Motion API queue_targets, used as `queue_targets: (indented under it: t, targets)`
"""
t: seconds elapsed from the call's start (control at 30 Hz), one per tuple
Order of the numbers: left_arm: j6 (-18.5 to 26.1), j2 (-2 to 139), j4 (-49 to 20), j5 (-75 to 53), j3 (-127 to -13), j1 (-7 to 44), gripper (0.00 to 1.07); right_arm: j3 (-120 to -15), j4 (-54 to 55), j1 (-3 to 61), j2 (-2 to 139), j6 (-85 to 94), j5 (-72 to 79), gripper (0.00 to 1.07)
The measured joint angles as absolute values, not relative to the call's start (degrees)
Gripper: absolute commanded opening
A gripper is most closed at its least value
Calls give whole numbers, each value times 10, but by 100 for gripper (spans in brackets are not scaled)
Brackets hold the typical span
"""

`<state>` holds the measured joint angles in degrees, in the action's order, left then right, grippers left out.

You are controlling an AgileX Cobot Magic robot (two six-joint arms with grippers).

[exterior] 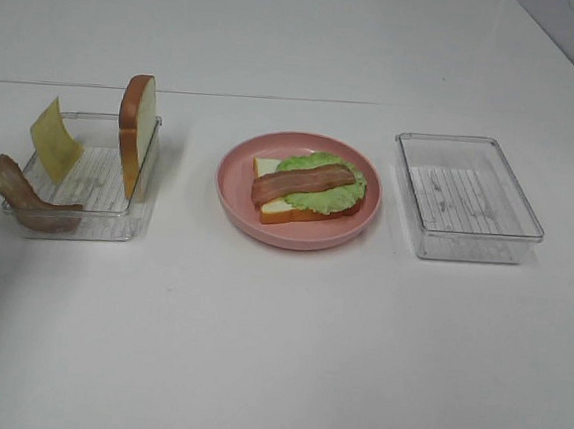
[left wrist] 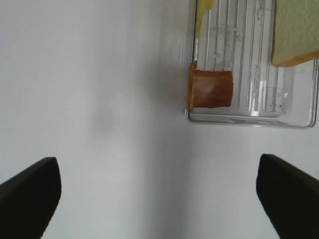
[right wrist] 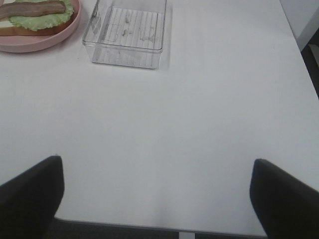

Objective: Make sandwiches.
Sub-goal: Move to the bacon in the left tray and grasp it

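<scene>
- Counter: broad bare surface ahead of both tools; its near edge runs under the right tool, which is spread wide and empty.
- Left tool: released, empty, with only its tips in view.
- Left tray: just ahead of the left tool and partly cut off. It holds an upright bread slice, cheese and a rim-draped bacon strip.
- Right tray: well ahead of the right tool.
- Pink plate: beside that tray and cut off. It carries the bottom bread slice, lettuce and second bacon strip.
</scene>
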<state>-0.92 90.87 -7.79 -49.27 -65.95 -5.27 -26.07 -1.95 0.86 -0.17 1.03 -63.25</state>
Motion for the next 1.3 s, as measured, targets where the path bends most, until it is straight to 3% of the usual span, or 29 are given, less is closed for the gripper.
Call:
queue_targets:
  t: [0.43, 0.63, 0.77, 1.3]
  targets:
    - [-9, 1000, -125, -489, -680, -52, 101, -261, -19, 9, -2, 10, -633, 99]
    - [-9, 1030, -125, -460, -690, -25, 101, -261, -19, 9, -2, 10, -633, 99]
    - [-9, 1048, -115, -429, -693, 3, 101, -261, -19, 9, -2, 10, -633, 99]
    - [-20, 1082, -72, -430, -694, 5, 101, -261, -19, 9, -2, 10, -633, 99]
